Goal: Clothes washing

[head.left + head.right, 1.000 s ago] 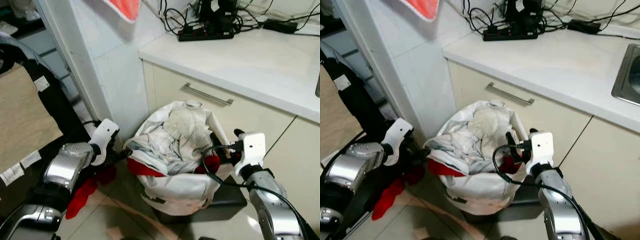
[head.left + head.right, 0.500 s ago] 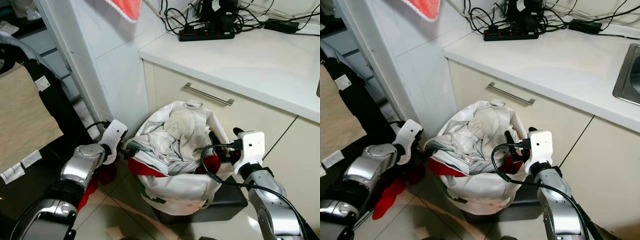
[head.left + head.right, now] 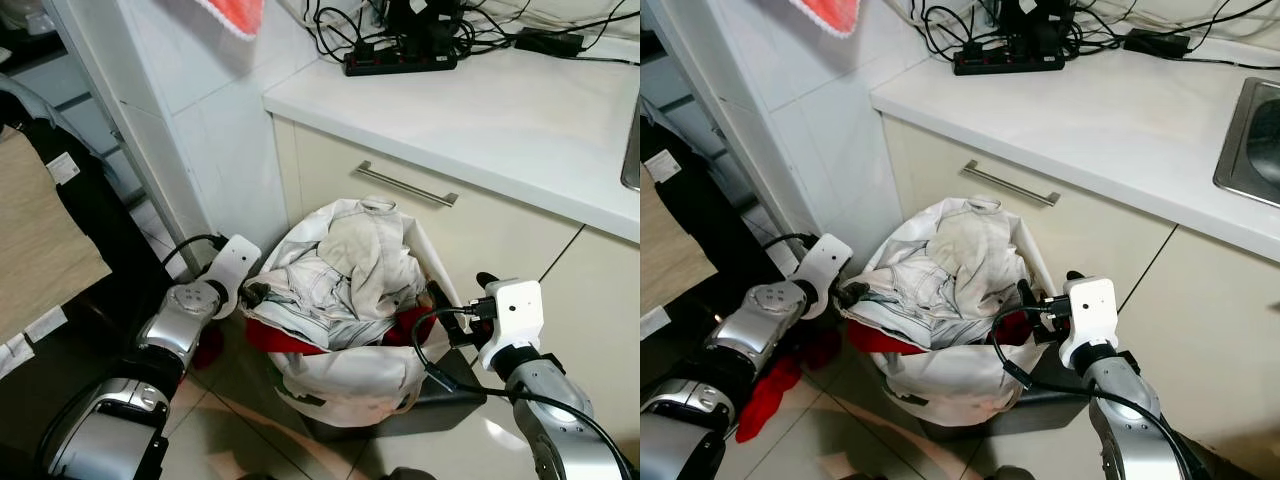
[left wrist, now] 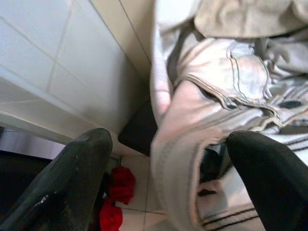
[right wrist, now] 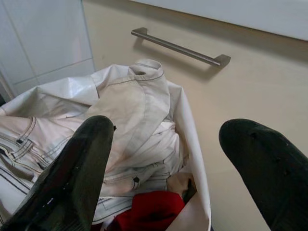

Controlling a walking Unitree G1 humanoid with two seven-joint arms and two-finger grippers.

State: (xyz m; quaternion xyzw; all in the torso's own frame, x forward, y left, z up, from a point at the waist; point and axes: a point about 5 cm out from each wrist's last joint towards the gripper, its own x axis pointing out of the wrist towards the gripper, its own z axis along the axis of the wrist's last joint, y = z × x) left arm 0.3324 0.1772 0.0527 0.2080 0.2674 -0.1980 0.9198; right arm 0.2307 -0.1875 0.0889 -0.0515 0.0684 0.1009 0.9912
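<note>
A white laundry bag (image 3: pixel 350 375) stands on the floor against the cabinet, heaped with pale crumpled clothes (image 3: pixel 340 265); a red garment (image 3: pixel 280 340) lies under them. My left gripper (image 3: pixel 255 293) is at the bag's left rim, open, with a fold of pale striped cloth (image 4: pixel 192 120) between its black fingers (image 4: pixel 72 173). At the bag's right rim my right gripper (image 3: pixel 440 305) is open, fingers (image 5: pixel 72 168) spread, pointing over the clothes. The red garment (image 5: pixel 144 214) lies below it.
A cream cabinet with a metal handle (image 3: pixel 405 184) stands right behind the bag, under a white counter (image 3: pixel 500 110) with a power strip (image 3: pixel 400 62) and a sink (image 3: pixel 1250 140). Red cloth (image 3: pixel 765 385) lies on the floor at left. A dark flat base (image 3: pixel 455 385) sits under the bag.
My left gripper has moved right, up to the bag's left rim and onto the cloth. The camera has shifted a little; the right gripper has kept its place at the right rim.
</note>
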